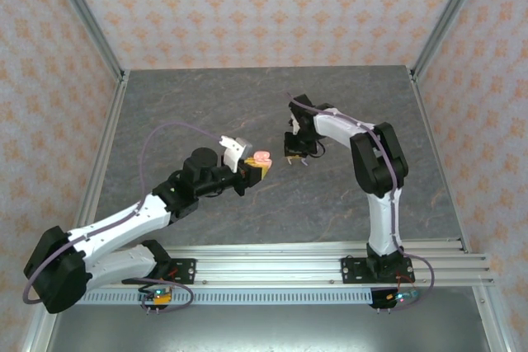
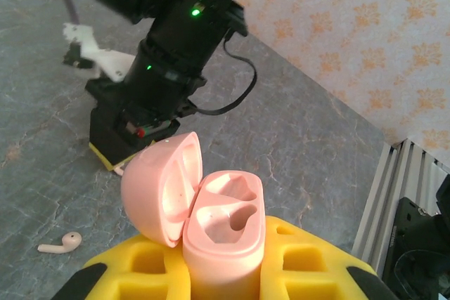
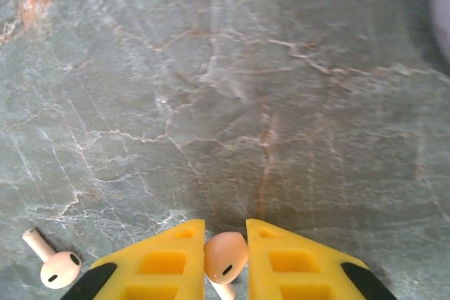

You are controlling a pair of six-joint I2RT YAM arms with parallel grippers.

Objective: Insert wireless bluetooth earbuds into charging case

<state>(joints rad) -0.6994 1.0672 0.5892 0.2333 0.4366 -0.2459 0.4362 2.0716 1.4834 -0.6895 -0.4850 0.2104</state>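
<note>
The salmon-pink charging case [image 2: 223, 226] stands upright between the yellow fingers [image 2: 140, 265] of my left gripper [image 2: 223, 272], which is shut on it. Its lid [image 2: 158, 191] is flipped open to the left, and both sockets are empty. From above, the case [image 1: 262, 158] is held over the middle of the table. Just right of it, my right gripper [image 1: 295, 156] points down. That gripper [image 3: 225, 244] is shut on a salmon-pink earbud [image 3: 226, 256] just above the table. Another pale pink earbud [image 3: 53, 263] lies on the table to its left, with its stem pointing up-left. The left wrist view shows this earbud [image 2: 60, 242] too.
The grey marbled tabletop [image 1: 247, 105] is fenced by an aluminium frame [image 1: 103, 162] and patterned walls. A slotted metal rail [image 1: 289, 257] with both arm bases runs along the near edge. The right arm's dark wrist [image 2: 176, 54] hangs close behind the open case.
</note>
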